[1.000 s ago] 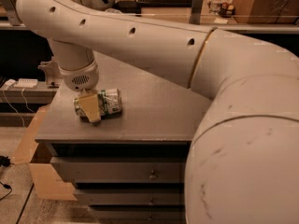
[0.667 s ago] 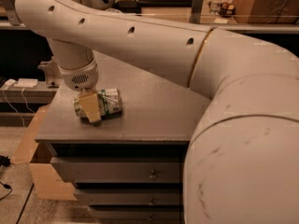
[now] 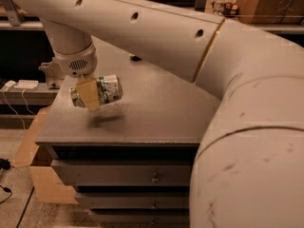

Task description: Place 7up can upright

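Height is what has changed: a second ago the 7up can (image 3: 109, 90) lay on its side on the counter (image 3: 156, 113); now it hangs clear of the surface. A dark shadow (image 3: 102, 120) on the counter, at 6 o'clock from the can, shows the gap between them. The gripper (image 3: 90, 98) is clamped on the can, with one tan finger (image 3: 88, 94) crossing its front and the can's body sticking out toward 3 o'clock. In the view both are at about 9 o'clock, over the left part of the counter, below the white wrist of the arm (image 3: 71, 56).

The can is not upright yet. Its long axis runs roughly from 9 to 3 o'clock, only a little tilted, so it has the same lying pose as before, only raised.

For the task this means, in my judgement, that the grasp has succeeded and the picking part is done, but the main part remains: the wrist must turn the can until one flat end faces down, and then lower it to the counter before letting go. The free space under the can seems enough for such a turn. The grip sits toward one end of the can, so it could slip during rotation.
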{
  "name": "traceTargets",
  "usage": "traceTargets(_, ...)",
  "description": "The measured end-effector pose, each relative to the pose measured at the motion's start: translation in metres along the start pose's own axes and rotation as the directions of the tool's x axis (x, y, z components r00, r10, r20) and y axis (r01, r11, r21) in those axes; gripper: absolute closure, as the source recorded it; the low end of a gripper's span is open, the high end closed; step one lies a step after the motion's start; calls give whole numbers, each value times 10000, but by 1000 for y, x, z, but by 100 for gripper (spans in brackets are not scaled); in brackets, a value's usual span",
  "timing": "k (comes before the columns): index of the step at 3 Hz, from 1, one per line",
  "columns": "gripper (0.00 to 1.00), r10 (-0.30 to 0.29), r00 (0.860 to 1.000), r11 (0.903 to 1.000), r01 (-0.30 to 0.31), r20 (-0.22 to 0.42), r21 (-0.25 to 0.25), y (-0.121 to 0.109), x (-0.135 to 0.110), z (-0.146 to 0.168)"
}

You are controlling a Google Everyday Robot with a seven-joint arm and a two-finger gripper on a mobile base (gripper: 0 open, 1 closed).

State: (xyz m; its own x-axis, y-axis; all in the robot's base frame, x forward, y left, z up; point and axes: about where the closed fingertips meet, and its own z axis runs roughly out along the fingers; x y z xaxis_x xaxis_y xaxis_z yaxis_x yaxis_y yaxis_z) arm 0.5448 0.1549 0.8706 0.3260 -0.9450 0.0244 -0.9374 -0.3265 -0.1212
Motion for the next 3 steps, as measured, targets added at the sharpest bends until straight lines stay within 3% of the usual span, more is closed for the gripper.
traceTargets(1,100,-177,9943,9991,135,1053,397,-8,-4,-20)
traceTargets(2,100,-201,9667,9987,77,2553,494,-11,-9,-41)
traceTargets(3,100,-1,9153,9996,-107,4027,246,-12,-10,-57)
